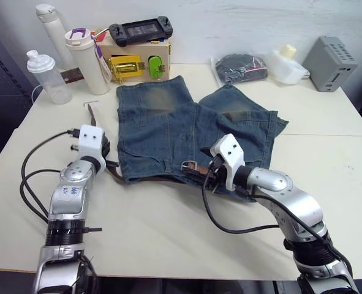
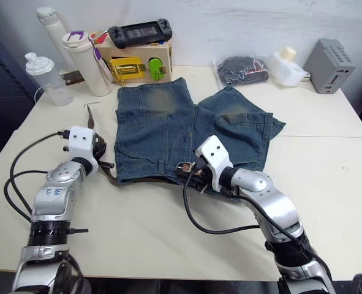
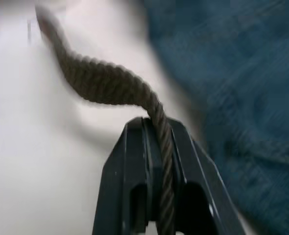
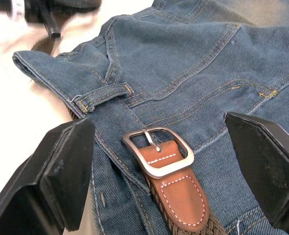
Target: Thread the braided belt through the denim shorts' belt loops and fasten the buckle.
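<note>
Faded denim shorts (image 1: 187,131) lie flat on a pale desk (image 1: 328,171), waistband toward the robot. A brown braided belt (image 4: 193,220) runs along that waistband. Its silver buckle (image 4: 158,152), on a tan leather tab, lies on the denim near the middle of the waistband, just beside a belt loop (image 4: 102,94).

The left pincer (image 3: 156,134) is clenched on the belt's free length, off the left edge of the shorts; the strap rises from between its fingers and curves away over the desk. The right pincer (image 4: 159,176) hovers over the buckle, spread wide, grasping nothing.

The tail is not yet through the buckle, so fastening remains. Risks, as I judge them: a pull from the left could drag the buckle back under the loop, or bunch and slide the loose shorts. The right pincer, closing, could catch denim with the frame or skid off the smooth metal. The woven strap may twist and jam at a loop.
</note>
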### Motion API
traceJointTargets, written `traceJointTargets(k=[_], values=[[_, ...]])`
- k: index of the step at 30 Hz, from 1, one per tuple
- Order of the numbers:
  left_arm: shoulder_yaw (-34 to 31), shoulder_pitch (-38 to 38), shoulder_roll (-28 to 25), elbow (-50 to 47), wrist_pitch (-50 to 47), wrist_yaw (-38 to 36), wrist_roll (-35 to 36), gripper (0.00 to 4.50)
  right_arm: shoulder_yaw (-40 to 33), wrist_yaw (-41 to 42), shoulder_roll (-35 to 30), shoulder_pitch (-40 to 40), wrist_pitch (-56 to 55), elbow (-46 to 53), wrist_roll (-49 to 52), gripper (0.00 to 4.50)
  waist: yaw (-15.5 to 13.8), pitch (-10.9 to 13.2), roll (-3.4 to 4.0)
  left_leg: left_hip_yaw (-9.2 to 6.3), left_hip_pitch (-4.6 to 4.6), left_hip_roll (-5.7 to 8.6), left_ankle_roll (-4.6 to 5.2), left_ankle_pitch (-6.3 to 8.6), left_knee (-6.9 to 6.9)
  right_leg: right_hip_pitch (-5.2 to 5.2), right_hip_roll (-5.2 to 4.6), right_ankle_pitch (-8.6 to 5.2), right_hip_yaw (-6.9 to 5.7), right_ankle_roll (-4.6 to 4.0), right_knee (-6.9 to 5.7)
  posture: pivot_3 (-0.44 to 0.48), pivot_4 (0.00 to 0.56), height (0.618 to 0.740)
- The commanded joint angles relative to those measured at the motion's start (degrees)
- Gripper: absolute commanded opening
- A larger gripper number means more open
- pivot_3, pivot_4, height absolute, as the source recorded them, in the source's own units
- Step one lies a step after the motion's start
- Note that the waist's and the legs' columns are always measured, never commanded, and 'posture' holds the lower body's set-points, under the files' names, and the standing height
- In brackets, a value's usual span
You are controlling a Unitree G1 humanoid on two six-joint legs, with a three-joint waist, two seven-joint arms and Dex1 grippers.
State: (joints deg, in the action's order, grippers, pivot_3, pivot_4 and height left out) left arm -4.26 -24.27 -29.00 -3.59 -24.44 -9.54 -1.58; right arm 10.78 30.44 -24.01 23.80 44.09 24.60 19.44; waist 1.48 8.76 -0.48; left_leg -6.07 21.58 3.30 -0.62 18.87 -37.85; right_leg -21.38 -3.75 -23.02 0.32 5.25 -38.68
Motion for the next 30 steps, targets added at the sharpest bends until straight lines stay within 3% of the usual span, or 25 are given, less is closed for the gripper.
traceJointTargets(k=[1, 8, 13, 19, 30], values=[[7.37, 3.06, -6.29, -10.24, 12.79, -6.14, -7.45, 0.04, -1.54, -0.08, -0.52, 0.44, -0.18, 2.32, 0.28, 4.50, 0.03, 0.01, 0.04, 0.01, 0.01, 0.00, 0.00, 0.00, 0.06, 0.01, -0.01, 0.00, 0.01, 0.00, 0.09, 0.000, 0.150, 0.740], [12.91, 13.45, -15.90, -13.84, 28.88, -16.83, -11.43, 0.04, 1.14, -0.99, -2.94, 2.55, -5.41, 0.94, -6.00, 4.50, 0.13, 0.13, 0.24, 0.26, -0.01, -0.08, 0.01, 0.00, 0.34, -0.05, -0.06, -0.01, 0.01, -0.01, 0.25, 0.000, 0.150, 0.740], [13.40, 13.69, -15.03, -11.81, 25.67, -22.70, -8.36, 0.04, 10.62, -1.84, -7.44, 3.75, -21.93, -2.53, -21.97, 4.50, -0.15, 0.16, 0.29, 0.30, 0.00, -0.08, 0.02, -0.01, 0.37, -0.08, -0.07, -0.01, 0.02, -0.02, 0.26, 0.000, 0.150, 0.740], [13.60, 12.36, -13.80, -10.17, 28.97, -23.33, -10.88, 0.04, 15.48, -1.23, -6.92, 2.18, -30.61, -4.66, -29.67, 4.50, -0.15, 0.16, 0.28, 0.31, 0.00, -0.03, 0.06, 0.00, 0.32, -0.05, -0.10, -0.01, 0.02, -0.01, 0.20, 0.000, 0.150, 0.740], [7.12, 14.71, -18.43, -2.42, 45.74, -20.79, -11.41, 0.04, 12.56, -2.18, -1.64, 1.10, -25.82, -7.12, -32.73, 4.50, 0.02, 0.16, 0.29, 0.29, 0.00, -0.05, 0.05, 0.00, 0.29, -0.10, -0.08, -0.01, -0.01, -0.02, 0.12, 0.000, 0.150, 0.740]])
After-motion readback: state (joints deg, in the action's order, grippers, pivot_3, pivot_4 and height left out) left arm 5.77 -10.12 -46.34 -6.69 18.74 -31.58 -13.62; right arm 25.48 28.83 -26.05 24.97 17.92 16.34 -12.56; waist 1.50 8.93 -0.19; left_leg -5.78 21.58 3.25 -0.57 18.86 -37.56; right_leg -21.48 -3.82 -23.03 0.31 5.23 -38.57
